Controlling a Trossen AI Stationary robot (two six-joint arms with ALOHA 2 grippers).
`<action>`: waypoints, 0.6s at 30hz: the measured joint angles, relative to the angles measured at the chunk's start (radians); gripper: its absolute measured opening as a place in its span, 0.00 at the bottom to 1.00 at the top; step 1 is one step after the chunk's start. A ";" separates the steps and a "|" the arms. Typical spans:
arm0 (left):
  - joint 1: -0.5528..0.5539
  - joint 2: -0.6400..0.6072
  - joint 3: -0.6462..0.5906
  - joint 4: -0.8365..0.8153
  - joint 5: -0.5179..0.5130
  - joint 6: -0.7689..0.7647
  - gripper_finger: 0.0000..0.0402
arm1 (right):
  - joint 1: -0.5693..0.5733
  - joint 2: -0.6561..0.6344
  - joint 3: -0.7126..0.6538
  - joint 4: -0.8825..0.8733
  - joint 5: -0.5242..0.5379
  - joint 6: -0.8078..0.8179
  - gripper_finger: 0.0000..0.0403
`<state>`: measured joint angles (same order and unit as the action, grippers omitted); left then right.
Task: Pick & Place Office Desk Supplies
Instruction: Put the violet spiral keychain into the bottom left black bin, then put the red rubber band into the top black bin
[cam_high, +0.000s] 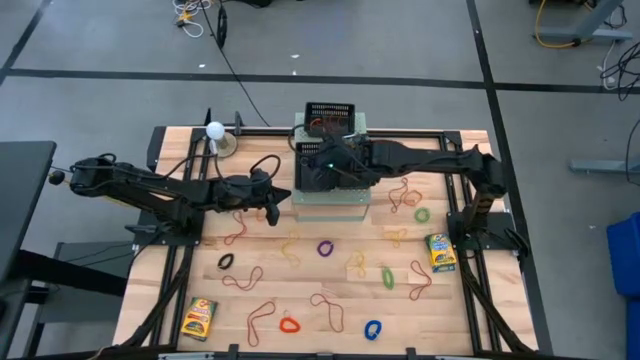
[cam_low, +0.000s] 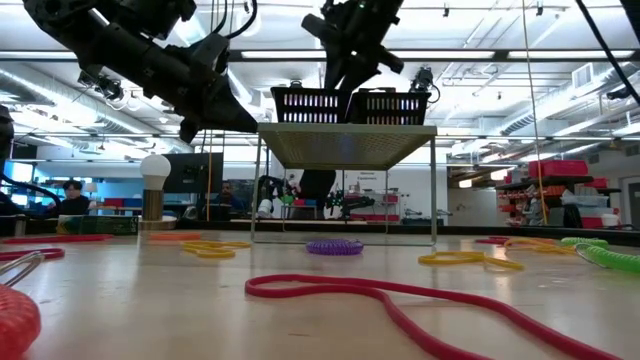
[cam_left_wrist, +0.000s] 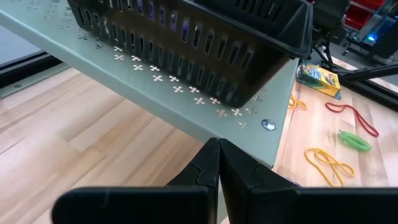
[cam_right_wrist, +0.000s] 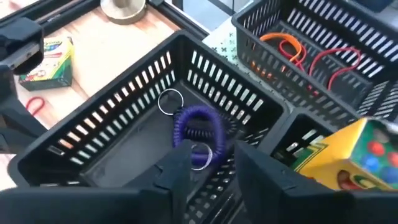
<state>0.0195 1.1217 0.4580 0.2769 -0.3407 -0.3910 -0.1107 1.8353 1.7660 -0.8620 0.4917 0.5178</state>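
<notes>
Purple coiled loop (keyrings attached) inside tray

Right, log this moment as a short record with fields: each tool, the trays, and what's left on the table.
right tool: open, above a black mesh tray on the pale-green perforated box
in that tray: purple coil loop with metal rings
tray beside it: orange and red rubber bands
crayon box: one in a compartment next to the tool
left tool: shut, holds nothing, beside the perforated box
on table: crayon boxes, rubber bands, coloured loops
</notes>
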 joint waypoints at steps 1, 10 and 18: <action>-0.001 0.000 0.000 0.008 0.000 0.012 0.03 | 0.000 -0.009 0.000 -0.003 -0.008 -0.007 0.35; 0.011 0.000 0.002 0.064 0.049 -0.022 0.03 | 0.040 -0.165 -0.006 0.005 -0.100 -0.176 0.26; 0.010 0.008 0.002 0.197 0.170 0.039 0.02 | 0.047 -0.404 -0.321 0.238 -0.189 -0.311 0.02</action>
<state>0.0299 1.1297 0.4595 0.4739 -0.1711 -0.3519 -0.0632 1.4315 1.4454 -0.6242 0.3032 0.2073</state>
